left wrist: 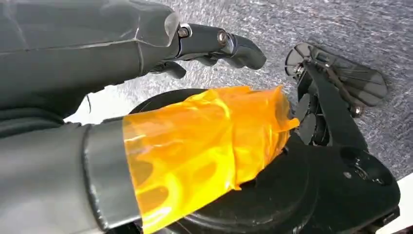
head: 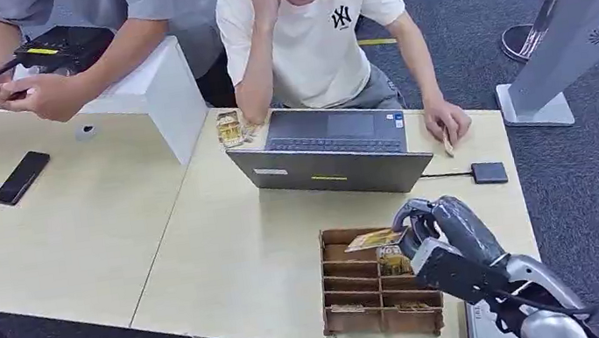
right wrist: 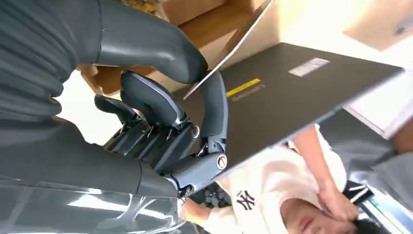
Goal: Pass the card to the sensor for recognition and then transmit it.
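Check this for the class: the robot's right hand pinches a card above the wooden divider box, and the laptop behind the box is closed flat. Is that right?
Not quite. The laptop is open, its screen leaning back toward the robot and its keyboard facing the seated person, as the head view shows. The rest holds: the right hand pinches the card above the wooden divider box.

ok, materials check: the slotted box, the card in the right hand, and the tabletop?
Slotted box: looks like thin laser-cut plywood, unfinished brown, with dark edges and tabbed dividers.
Card: thin and stiff, glossy printed face; plastic or coated paper, can't tell which. The right hand pinches it, and it shows edge-on and slightly bent in the right wrist view.
Tabletop: pale wood-look laminate, matte, seam between panels.
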Tool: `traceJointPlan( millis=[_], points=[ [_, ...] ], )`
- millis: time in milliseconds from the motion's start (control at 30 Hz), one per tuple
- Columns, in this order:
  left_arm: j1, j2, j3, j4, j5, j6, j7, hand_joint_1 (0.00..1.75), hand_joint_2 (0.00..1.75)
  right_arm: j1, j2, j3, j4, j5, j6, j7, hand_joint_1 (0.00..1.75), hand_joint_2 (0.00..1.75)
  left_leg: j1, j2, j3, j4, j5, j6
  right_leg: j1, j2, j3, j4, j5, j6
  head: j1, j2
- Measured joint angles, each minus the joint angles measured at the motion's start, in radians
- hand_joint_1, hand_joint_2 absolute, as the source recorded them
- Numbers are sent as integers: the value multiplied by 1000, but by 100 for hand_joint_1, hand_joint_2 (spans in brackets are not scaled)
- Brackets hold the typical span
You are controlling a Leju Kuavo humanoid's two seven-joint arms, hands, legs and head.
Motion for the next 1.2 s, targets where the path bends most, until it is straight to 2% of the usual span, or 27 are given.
traceJointPlan(
  millis=[167, 367, 533, 700, 867, 1033, 1133, 1200],
  points=[
    [0, 3, -15, 0, -15, 2, -15, 0, 0, 3, 0, -27, -23, -54, 6, -36, 175, 175, 0, 0, 0, 0, 0, 0, 0, 0, 0, 0, 0, 0, 0, 0],
    [0, 13, -42, 0, -43, 5, -28, 0, 0, 0, 11, -71, -35, -168, 48, -84, 175, 175, 0, 0, -1, 0, 0, 0, 0, 0, 0, 0, 0, 0, 0, 0],
    [0, 24, -57, 0, -60, 5, -33, 0, 0, -48, 35, -92, -23, -211, 59, -93, 175, 175, 0, 0, -1, 0, 0, 0, 0, 0, 0, 0, 0, 0, 0, 0],
    [6, 16, -59, 0, 24, -11, -35, 0, 0, -125, 67, -105, 21, -289, 66, -89, 175, 175, 0, 0, -1, 0, 0, 0, 0, 0, 0, 0, 0, 0, 1, 0],
    [10, 15, -59, 0, 18, -19, -39, 0, 0, -215, 106, -118, 112, -361, 66, -68, 175, 175, 0, 0, -1, 0, 0, 0, 0, 0, 0, 0, 0, 0, 0, 0],
    [11, 25, -59, 0, 3, -39, -39, 0, 0, -294, 145, -118, 211, -356, 26, -34, 175, 175, 1, 0, 0, 0, 0, 0, 0, 0, 0, 0, 0, 0, 1, 0],
    [10, 24, -60, 0, -35, -83, -87, 0, 0, -350, 174, -117, 306, -315, -14, -6, 175, 175, 1, 0, 0, 0, 1, -1, 1, 0, 0, 1, 0, 0, 1, 0],
    [6, 17, -61, 0, -49, -96, -105, 0, 0, -377, 196, -115, 363, -295, -20, -10, 175, 175, 0, 0, -1, 0, 1, -1, 0, 0, 0, 1, 1, -1, 1, 0]
  ],
)
